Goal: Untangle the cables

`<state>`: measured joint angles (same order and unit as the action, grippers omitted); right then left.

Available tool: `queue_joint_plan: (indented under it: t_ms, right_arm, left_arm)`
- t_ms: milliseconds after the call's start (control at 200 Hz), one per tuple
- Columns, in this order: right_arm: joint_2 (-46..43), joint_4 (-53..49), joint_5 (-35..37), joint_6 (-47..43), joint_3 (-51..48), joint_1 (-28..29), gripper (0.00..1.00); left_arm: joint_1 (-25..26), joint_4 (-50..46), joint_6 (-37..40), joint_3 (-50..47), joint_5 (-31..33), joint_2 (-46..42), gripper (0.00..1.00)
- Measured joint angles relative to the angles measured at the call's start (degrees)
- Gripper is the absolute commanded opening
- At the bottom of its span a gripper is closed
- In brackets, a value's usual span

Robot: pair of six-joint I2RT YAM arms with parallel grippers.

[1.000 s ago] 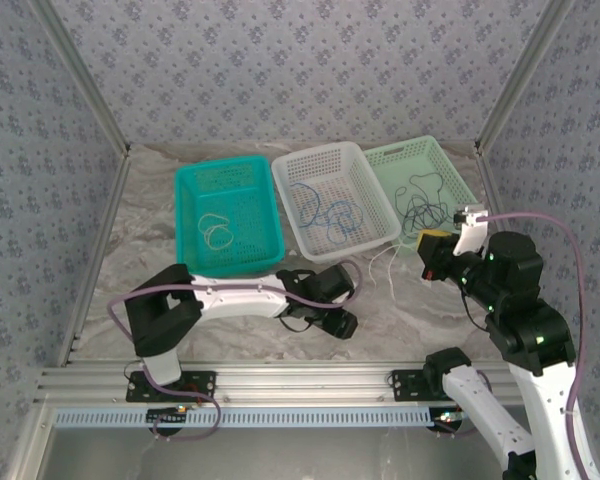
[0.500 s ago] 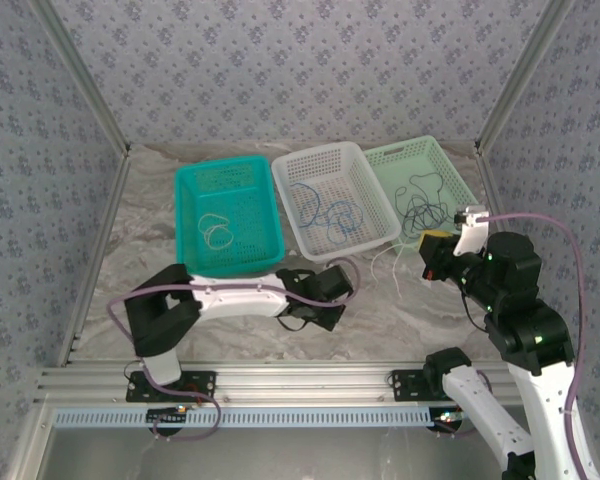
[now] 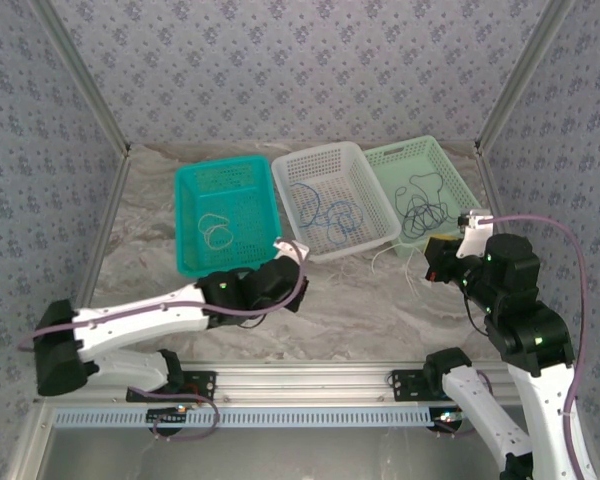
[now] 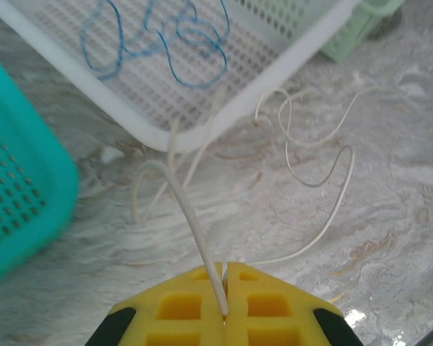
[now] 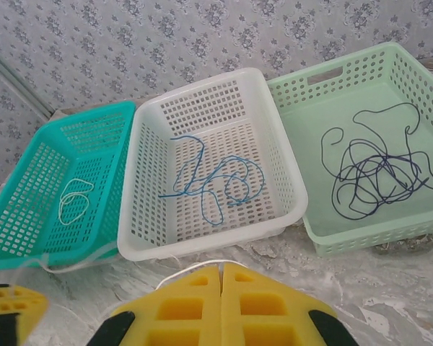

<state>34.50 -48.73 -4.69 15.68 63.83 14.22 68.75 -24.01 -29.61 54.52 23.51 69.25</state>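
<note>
The left hand (image 4: 224, 277) is closed on the pale cable (image 4: 190, 216), which trails over the desk (image 4: 390, 238) just in front of the white basket (image 5: 206, 241). The right hand (image 5: 221, 277) is closed. The blue cable (image 5: 224, 180) lies inside the white basket, and the black cable (image 5: 375, 176) lies in the green basket (image 5: 346, 238) beside it.

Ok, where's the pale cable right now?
Left wrist view: pale cable pinched in the left fingers, trailing over the table just before the white basket corner.
</note>
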Motion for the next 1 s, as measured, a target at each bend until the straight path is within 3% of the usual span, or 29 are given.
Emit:
queue_joint_plan:
  t_ms: [230,585,999]
  right_arm:
    - [0.44,-2.67,2.45,0.66,-1.29,-0.59,0.00]
    - [4.79,-5.81,2.29,2.05,-7.91,-2.95,0.00]
    - [6.19,-5.66,0.59,2.12,-13.84,-3.23,0.00]
  left_arm:
    - [-1.42,-1.60,3.58,-0.61,4.94,-9.35,0.00]
    - [-8.17,-3.04,8.33,-2.08,10.10,-25.99,0.00]
    - [-9.64,-4.90,19.80,6.29,16.26,-28.72,0.00]
